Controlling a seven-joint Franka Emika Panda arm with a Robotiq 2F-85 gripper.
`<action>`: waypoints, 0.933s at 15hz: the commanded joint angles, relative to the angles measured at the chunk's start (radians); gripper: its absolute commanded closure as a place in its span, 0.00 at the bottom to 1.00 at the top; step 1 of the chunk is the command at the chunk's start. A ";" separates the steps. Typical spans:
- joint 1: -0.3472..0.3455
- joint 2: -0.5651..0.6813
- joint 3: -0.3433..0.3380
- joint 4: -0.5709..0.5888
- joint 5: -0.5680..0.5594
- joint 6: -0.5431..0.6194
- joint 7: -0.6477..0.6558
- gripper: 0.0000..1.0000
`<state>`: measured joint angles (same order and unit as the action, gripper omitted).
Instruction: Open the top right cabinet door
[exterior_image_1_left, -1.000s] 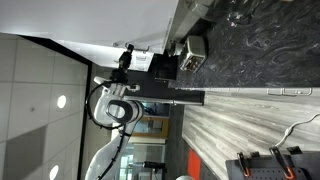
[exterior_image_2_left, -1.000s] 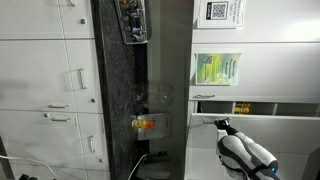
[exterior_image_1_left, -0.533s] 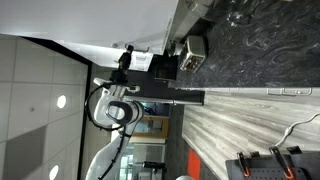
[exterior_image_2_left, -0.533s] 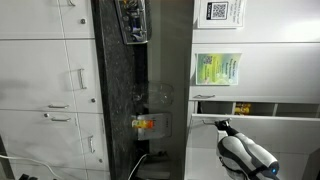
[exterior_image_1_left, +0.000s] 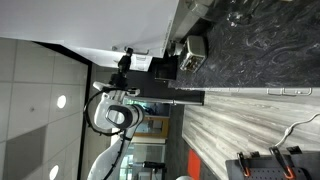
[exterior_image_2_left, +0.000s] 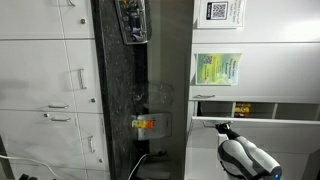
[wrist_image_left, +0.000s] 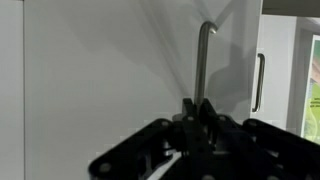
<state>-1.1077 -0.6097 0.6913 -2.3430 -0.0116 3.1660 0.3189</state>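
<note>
In the wrist view the top right cabinet door (wrist_image_left: 100, 70) is a plain light grey-white panel that fills most of the picture. Its slim silver bar handle (wrist_image_left: 203, 55) stands upright in the middle. My gripper (wrist_image_left: 196, 108) is shut on the lower end of this handle, one black finger on each side. In an exterior view the gripper (exterior_image_2_left: 222, 127) sits at the door's edge (exterior_image_2_left: 285, 120), and a gap beside it shows the cabinet's inside with a yellow item (exterior_image_2_left: 243, 108). In another exterior view the arm (exterior_image_1_left: 111, 115) reaches across beside the white panel (exterior_image_1_left: 100, 20).
A dark marbled surface (exterior_image_2_left: 118, 90) (exterior_image_1_left: 255, 40) carries a clear container (exterior_image_2_left: 133, 22) and an orange item (exterior_image_2_left: 145, 124). A wood-grain floor (exterior_image_1_left: 240, 125) lies beside it. A neighbouring door's handle (wrist_image_left: 260, 80) is close on the right. A green sheet (exterior_image_2_left: 217, 68) hangs on a closed door.
The arm has shifted slightly and the gap at the door's edge has widened a little. The gripper stays shut on the handle.
</note>
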 joint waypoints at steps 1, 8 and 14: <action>-0.045 -0.076 -0.107 -0.075 -0.021 0.005 -0.042 0.97; 0.001 -0.198 -0.193 -0.194 -0.018 0.013 -0.048 0.97; -0.014 -0.313 -0.271 -0.306 -0.020 0.032 -0.063 0.97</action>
<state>-1.0102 -0.9083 0.4976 -2.6250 -0.0115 3.1659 0.3189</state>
